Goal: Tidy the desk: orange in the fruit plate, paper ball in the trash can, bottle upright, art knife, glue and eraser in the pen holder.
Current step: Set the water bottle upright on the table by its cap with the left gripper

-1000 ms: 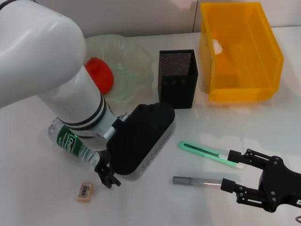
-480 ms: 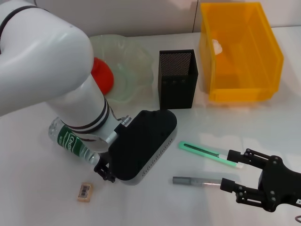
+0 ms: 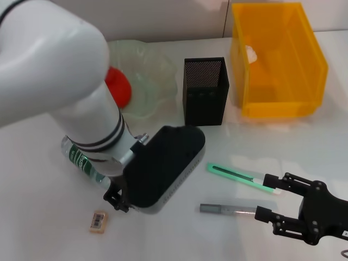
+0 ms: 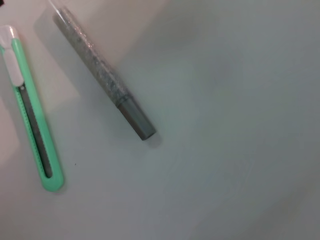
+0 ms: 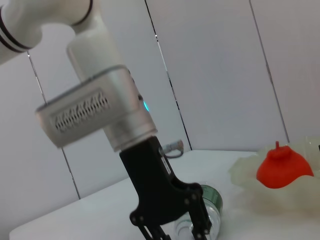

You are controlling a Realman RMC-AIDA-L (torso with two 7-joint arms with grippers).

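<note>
1. Head view: left tool [image 3: 116,200] low at the neck of the clear plastic bottle with green label [image 3: 81,162], lying on the white bench [image 3: 43,217]; right tool [image 3: 274,209] parked, spread wide, near green art knife [image 3: 239,176] and grey glue stick [image 3: 225,209]. Small eraser [image 3: 98,222] close; black mesh pen holder [image 3: 204,89] beyond.
2. Left wrist view: only knife and glue; grip unclear.
3. Right wrist view: left tool's fingers [image 5: 200,220] straddling the bottle mouth, narrow gap. Best to close squarely before tipping upright.

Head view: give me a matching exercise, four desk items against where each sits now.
Items:
1. red-orange fruit
2. green art knife
3. small tan eraser
4. white paper ball

Places:
A. inside the yellow plastic bin
B. near front edge, beside the left gripper
C. in the clear glass plate
D. just behind the grey glue stick

Pairs: 1-C, 2-D, 3-B, 4-A
</note>
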